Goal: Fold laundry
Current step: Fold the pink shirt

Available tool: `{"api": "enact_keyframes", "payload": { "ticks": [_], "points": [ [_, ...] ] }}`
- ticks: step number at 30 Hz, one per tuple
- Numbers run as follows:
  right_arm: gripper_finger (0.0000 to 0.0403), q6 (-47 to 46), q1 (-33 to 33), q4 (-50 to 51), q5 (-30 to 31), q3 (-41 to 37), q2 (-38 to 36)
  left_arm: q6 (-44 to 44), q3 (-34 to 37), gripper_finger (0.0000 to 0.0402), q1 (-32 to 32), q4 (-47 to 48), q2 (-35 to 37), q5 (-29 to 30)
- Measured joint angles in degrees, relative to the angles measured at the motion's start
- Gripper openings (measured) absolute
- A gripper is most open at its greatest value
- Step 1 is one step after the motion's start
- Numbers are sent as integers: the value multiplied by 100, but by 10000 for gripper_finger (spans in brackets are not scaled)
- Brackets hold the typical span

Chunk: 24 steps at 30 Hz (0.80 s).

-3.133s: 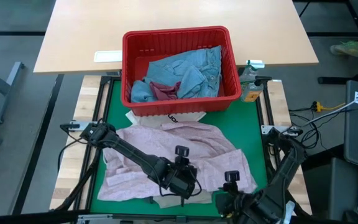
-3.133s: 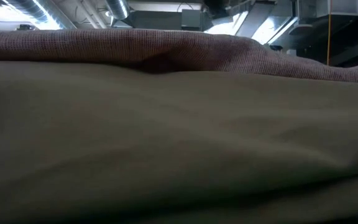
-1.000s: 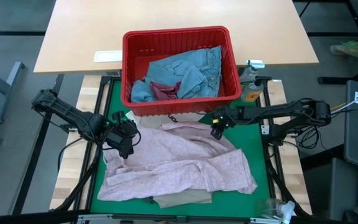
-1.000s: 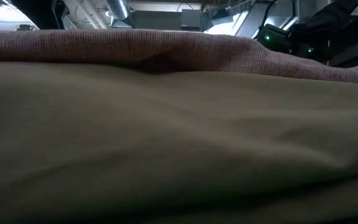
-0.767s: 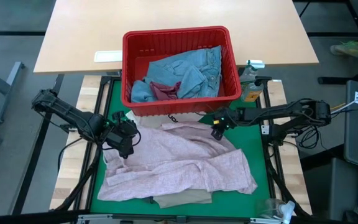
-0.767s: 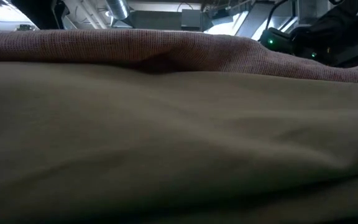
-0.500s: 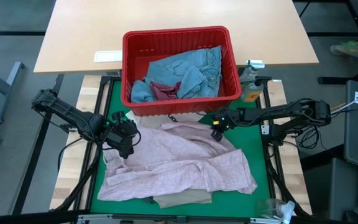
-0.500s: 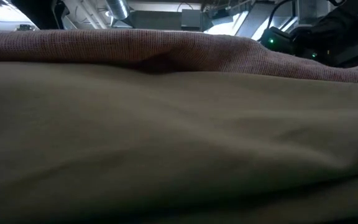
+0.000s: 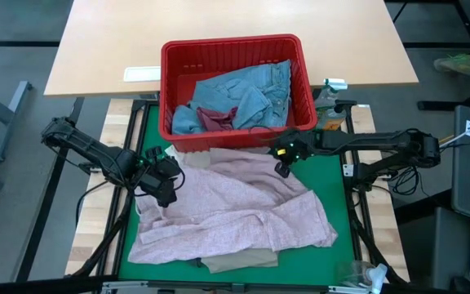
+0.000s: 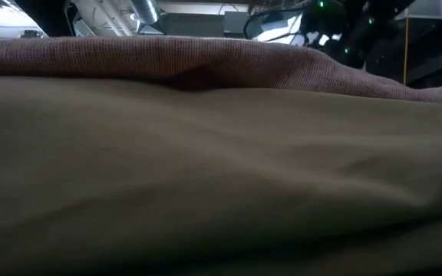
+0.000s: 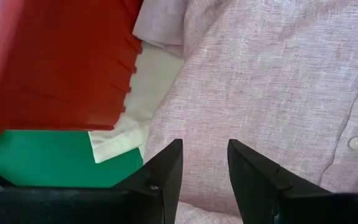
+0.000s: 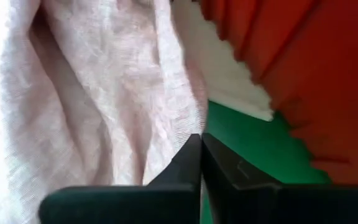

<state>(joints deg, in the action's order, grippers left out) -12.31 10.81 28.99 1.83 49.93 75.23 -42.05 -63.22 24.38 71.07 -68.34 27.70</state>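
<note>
left fingers (image 11: 201, 165) spread | right fingers (image 12: 199, 163) pinching pink top (image 9: 235, 208) (beige trousers (image 10: 221, 176) mostly hidden)

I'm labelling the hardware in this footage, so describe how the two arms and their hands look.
Both arms are dark, slim, jointed links trailing black cables. The left hand and right hand each end in two flat, tapering black fingers. The right arm shows small green lights near its wrist. No lettering is legible.
</note>
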Motion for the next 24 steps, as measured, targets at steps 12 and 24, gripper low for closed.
{"api": "enact_keyframes", "payload": {
  "ticks": [12,24],
  "points": [
    [4,149,4,1537,131,920,-126,-439,0,119,0,24,-2,-11],
    [5,-5,4,1987,-563,924,-124,-590,0,119,0,19,-2,-20]
  ]
}}
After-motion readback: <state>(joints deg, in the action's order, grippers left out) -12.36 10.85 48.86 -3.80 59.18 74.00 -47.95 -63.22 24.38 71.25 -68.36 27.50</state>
